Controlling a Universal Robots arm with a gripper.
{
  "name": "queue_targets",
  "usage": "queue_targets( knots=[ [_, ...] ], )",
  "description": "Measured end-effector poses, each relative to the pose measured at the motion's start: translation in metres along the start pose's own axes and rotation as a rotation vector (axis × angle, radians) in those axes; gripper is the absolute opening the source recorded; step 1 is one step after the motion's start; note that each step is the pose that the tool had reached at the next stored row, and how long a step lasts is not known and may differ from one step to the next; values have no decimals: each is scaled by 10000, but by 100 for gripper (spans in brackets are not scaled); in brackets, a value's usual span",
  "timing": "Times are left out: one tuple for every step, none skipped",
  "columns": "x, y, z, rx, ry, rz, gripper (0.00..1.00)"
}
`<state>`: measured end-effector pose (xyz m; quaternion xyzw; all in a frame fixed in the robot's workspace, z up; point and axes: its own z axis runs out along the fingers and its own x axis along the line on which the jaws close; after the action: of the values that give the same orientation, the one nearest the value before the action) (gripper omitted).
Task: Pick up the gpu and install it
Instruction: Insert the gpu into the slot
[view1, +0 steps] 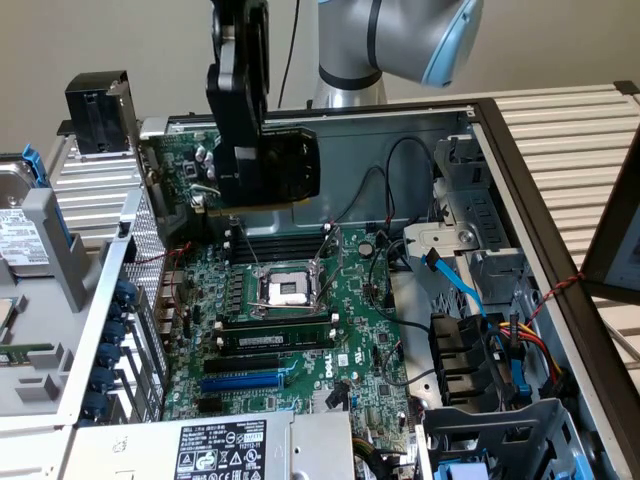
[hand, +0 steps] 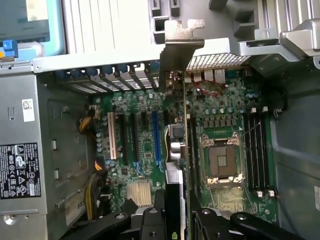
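Note:
My gripper is shut on the gpu, a small green card with a black fan shroud. It hangs in the air over the middle of the green motherboard, above the memory slots and apart from the board. In the wrist view the gpu runs edge-on from my gripper toward the case's rear wall. Its metal end bracket stands over the slot openings. The card lines up between the blue expansion slot and the processor socket.
The open computer case holds a bare processor socket, a RAM stick and a blue expansion slot. A power supply sits at the near edge. A drive cage and loose cables crowd the exterior view's right.

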<state>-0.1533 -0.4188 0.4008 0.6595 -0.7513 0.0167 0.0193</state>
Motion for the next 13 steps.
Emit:
queue_targets(
  knots=[
    [-1, 0, 17, 1, 2, -31, 28],
    [-1, 0, 35, 4, 2, -74, 28],
    [-2, 0, 53, 7, 2, -133, 28],
    [-3, 0, 72, 9, 2, -172, 28],
    [-5, -2, 90, 10, 1, -199, 28],
    [-6, -6, 96, 3, 3, -211, 28],
    [-6, -7, 96, 1, 3, -211, 28],
    [-6, -7, 96, 0, 3, -212, 28],
    [-6, -7, 97, -1, 4, -212, 28],
    [-6, -7, 103, -5, 3, -214, 28],
    [-6, -8, 114, -28, -8, -216, 28],
    [-7, -8, 120, -68, -35, -219, 28],
    [-7, -8, 125, -127, -65, -221, 28]
  ],
)
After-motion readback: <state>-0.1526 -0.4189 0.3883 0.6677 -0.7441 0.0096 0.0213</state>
